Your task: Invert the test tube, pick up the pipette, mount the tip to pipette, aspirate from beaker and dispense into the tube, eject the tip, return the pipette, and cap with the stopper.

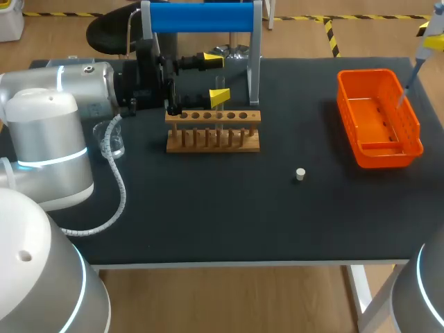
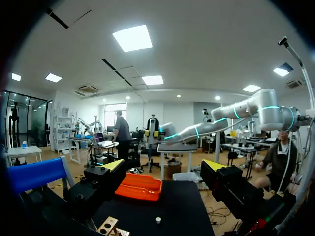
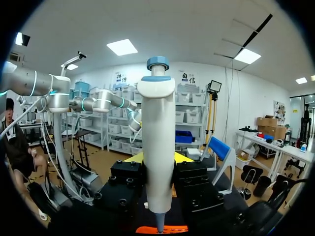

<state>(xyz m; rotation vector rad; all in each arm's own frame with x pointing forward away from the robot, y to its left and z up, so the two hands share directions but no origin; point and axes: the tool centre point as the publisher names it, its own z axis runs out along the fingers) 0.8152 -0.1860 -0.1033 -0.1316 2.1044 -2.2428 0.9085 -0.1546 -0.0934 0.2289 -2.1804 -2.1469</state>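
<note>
So, left gripper (image 1: 214,78) hangs spread wide at the back edge of the rack (image 1: 213,132); right gripper (image 3: 158,161), far right, clamps the pipette (image 3: 157,123).

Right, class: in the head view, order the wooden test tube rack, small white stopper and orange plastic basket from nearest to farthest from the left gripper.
1. Wooden test tube rack, right beside the left gripper.
2. Small white stopper, mid-table.
3. Orange plastic basket, far right.
</note>
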